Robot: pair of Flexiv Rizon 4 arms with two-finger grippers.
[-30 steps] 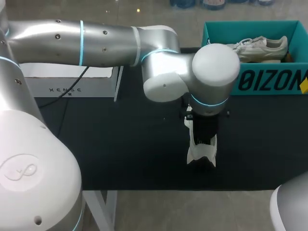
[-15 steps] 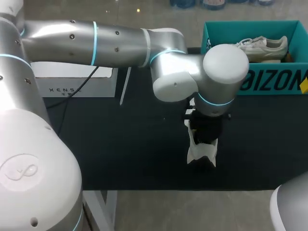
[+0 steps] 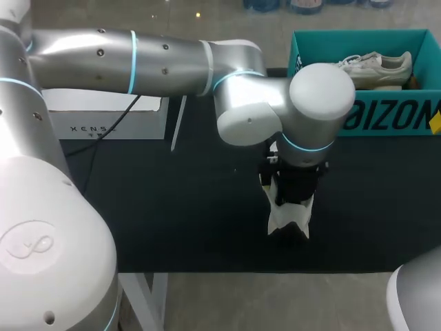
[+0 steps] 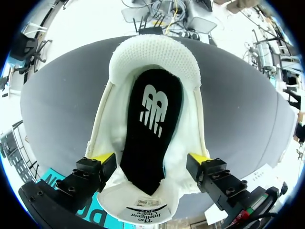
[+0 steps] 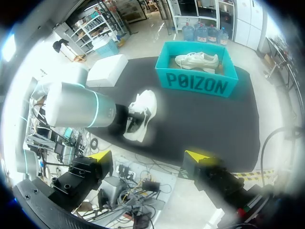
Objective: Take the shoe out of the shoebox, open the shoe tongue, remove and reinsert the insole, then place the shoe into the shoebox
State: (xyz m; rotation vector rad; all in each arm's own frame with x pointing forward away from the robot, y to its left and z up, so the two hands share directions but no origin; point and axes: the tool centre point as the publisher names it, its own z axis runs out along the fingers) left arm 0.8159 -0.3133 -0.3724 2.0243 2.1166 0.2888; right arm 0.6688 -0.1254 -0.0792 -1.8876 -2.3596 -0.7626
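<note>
A white shoe (image 3: pixel 288 222) stands on the black mat, toe toward the table's back edge. Its black insole (image 4: pixel 151 119) with a white logo lies inside it. My left gripper (image 3: pixel 293 196) hangs right over the shoe's opening, and in the left wrist view this gripper (image 4: pixel 150 158) is open, one yellow tip at each side of the shoe (image 4: pixel 152 57). The teal shoebox (image 3: pixel 386 114) at the back right holds a second pale shoe (image 3: pixel 372 67). My right gripper (image 5: pixel 148 155) is open and empty, high over the table's near edge, far from the shoe (image 5: pixel 140 114).
A white box lid (image 3: pixel 103 117) lies at the back left of the mat. My left arm spans the table's back half from the left. Part of my right arm (image 3: pixel 417 296) shows at the front right corner.
My left gripper's fingers have stayed wide apart over the shoe, and the left arm has shifted slightly right. The shoe and the right arm have stayed put.
</note>
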